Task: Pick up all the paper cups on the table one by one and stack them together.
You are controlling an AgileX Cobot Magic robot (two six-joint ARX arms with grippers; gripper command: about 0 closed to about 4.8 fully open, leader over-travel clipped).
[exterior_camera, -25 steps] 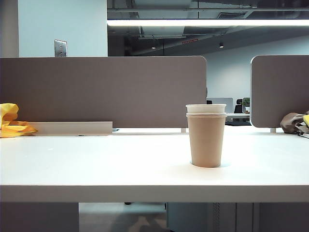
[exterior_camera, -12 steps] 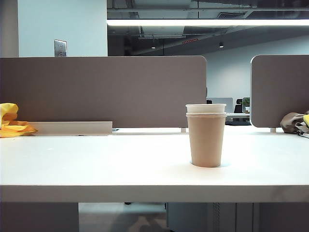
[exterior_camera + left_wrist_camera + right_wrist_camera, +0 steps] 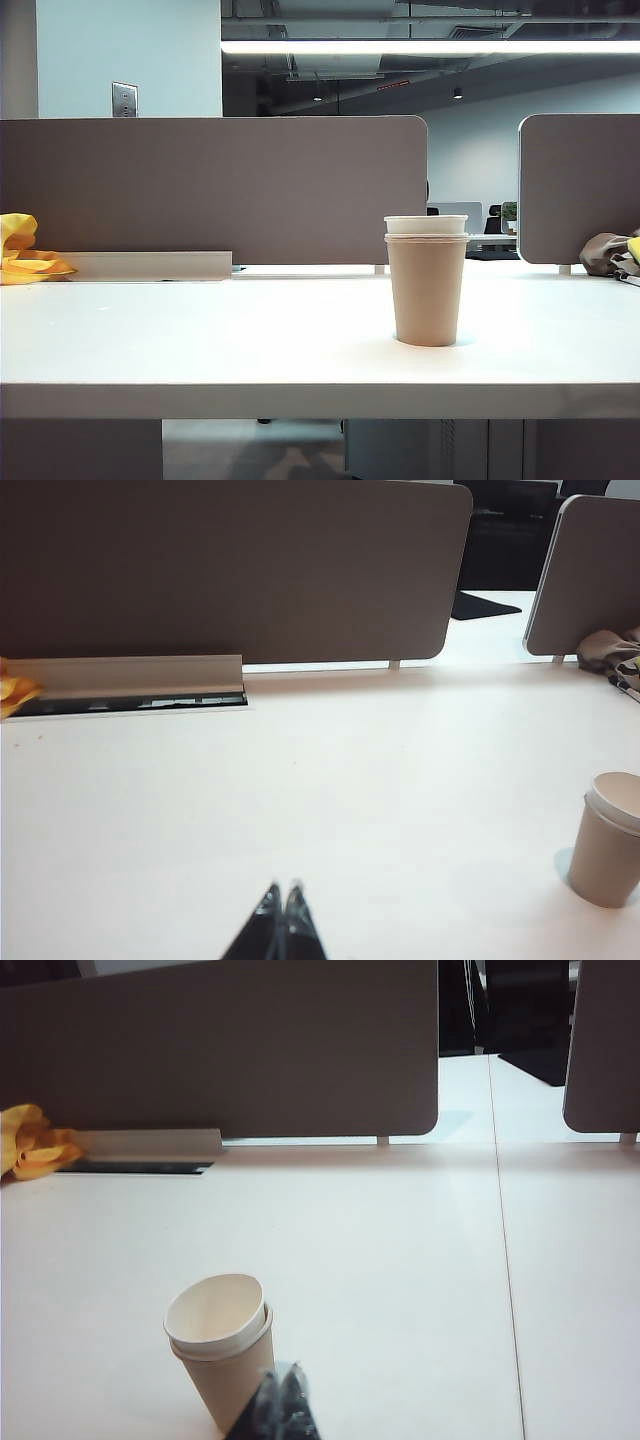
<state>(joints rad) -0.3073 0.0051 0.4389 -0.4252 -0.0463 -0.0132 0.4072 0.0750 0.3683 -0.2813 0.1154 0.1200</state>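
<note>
**Cups nested, both grippers closed and empty**

The paper cups [image 3: 427, 280] stand upright as one nested stack on the table [image 3: 200, 340], in front of the grey divider panel [image 3: 213, 188]. The left gripper [image 3: 281, 895], well apart from the stack, has its fingers pressed together, holding nothing. The right gripper [image 3: 281, 1378], just beside the stack, is likewise closed and empty.

Honestly nothing really moved in the exterior view: the paper cups [image 3: 427, 280] sat stacked on the table [image 3: 200, 340] exactly where they were a second ago.
</note>
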